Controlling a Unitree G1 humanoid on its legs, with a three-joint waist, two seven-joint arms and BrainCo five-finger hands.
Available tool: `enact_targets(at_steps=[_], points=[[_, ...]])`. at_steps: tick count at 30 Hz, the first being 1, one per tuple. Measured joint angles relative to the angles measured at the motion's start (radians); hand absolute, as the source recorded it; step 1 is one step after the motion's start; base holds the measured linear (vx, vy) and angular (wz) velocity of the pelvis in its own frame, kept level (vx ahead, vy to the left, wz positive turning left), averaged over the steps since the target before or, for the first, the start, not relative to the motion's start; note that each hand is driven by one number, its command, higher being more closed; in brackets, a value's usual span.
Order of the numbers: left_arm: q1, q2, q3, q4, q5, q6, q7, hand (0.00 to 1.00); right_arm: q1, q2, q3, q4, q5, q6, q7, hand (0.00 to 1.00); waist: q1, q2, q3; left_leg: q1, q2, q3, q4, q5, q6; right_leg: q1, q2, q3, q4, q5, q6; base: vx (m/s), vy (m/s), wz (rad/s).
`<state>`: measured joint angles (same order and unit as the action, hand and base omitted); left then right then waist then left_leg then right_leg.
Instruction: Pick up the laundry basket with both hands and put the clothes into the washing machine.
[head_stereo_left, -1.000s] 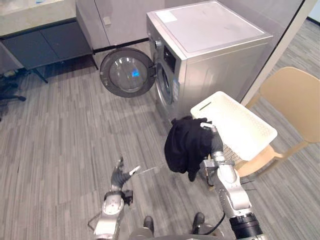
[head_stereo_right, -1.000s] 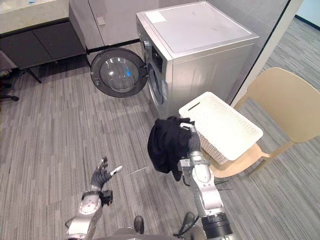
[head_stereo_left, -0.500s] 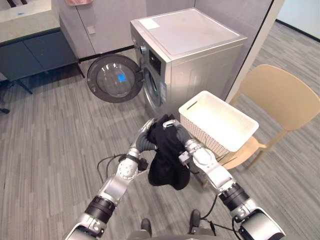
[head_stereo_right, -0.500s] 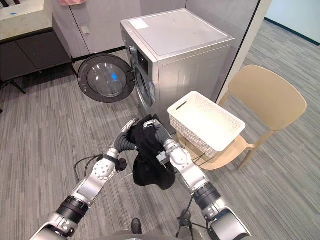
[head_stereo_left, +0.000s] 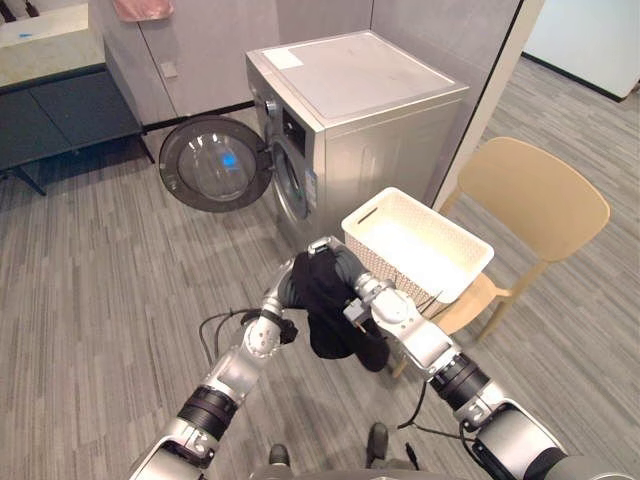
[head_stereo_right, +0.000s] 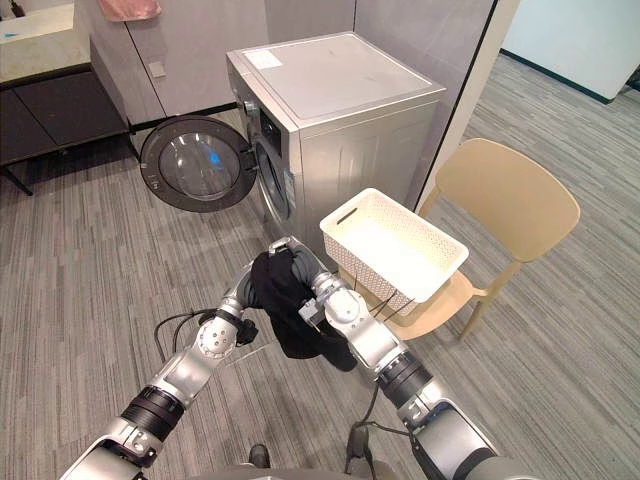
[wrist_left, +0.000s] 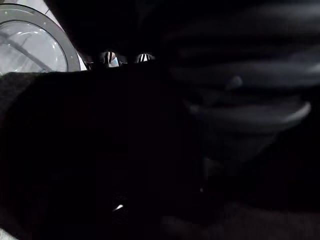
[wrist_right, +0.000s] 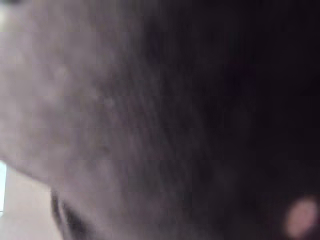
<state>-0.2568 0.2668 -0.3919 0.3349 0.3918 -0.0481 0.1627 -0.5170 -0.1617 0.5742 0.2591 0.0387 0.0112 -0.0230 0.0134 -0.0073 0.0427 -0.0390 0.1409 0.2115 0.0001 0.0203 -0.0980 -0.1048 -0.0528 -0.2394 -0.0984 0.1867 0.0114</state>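
In the left eye view the black garment (head_stereo_left: 328, 305) hangs clear of the grey wood-grain floor (head_stereo_left: 100, 280), between the two hands and just in front of the steel-grey washing machine (head_stereo_left: 370, 110). The machine's round glass door (head_stereo_left: 215, 164) stands swung out to the robot's left, with open floor beyond it on that side. The right hand (head_stereo_left: 345, 272) has a silver finger hooked over the top of the cloth, grasping it. The left hand (head_stereo_left: 284, 292) lies against the cloth's other side with its fingers buried, so I cannot tell their state. Close on the right, the white perforated basket (head_stereo_left: 420, 240) sits on the seat of a tan moulded chair (head_stereo_left: 535, 195), near the machine's corner. A dark cabinet (head_stereo_left: 60, 110) stands at the far left.

In the left wrist view, limp black cloth lies close, with part of the door's glass and grey rim past it.

In the right wrist view, soft fuzzy cloth lies right against the lens.
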Motion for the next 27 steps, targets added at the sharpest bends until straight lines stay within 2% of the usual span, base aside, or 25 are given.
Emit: enact_targets(at_steps=[9,13,15,20,27], points=[[0.004,-0.045,0.013,0.021,-0.096,0.018,0.058,1.00,-0.047,0.022,-0.004,-0.010,-0.260,-0.002,-0.027,0.00,0.000,-0.003,0.000,-0.001,0.000,-0.002,-0.003,0.000,0.000,0.000,0.000,0.000,0.000,0.000,0.000,0.00,0.004,0.00],[0.044,-0.074,0.056,0.011,-0.116,0.021,0.061,1.00,-0.024,0.027,-0.028,-0.031,-0.350,-0.004,-0.031,0.00,-0.001,-0.015,0.001,0.000,0.000,-0.002,-0.005,0.000,0.000,0.000,0.000,0.000,0.000,-0.001,0.001,0.00,0.000,0.00],[0.069,-0.082,0.065,0.007,-0.120,0.021,0.061,1.00,0.021,0.015,-0.063,-0.064,-0.379,-0.009,-0.033,0.00,0.000,-0.021,0.000,0.001,0.000,-0.004,-0.007,0.000,0.000,0.002,0.000,0.000,0.000,-0.002,0.003,0.00,0.013,0.02],[0.175,-0.090,0.194,-0.051,-0.165,0.022,0.061,1.00,0.215,-0.027,-0.198,-0.138,-0.442,-0.014,-0.037,0.00,-0.001,-0.030,-0.002,0.012,-0.001,-0.006,-0.031,-0.002,0.004,0.011,0.000,0.001,0.000,-0.020,0.022,0.02,0.026,0.03],[0.283,-0.126,0.343,-0.082,-0.246,0.022,0.064,1.00,0.463,-0.041,-0.407,-0.202,-0.441,-0.014,-0.040,0.00,-0.003,-0.031,-0.003,0.016,-0.002,-0.008,-0.039,0.000,0.000,0.014,0.001,0.014,0.000,-0.022,0.019,0.05,0.021,0.01]])
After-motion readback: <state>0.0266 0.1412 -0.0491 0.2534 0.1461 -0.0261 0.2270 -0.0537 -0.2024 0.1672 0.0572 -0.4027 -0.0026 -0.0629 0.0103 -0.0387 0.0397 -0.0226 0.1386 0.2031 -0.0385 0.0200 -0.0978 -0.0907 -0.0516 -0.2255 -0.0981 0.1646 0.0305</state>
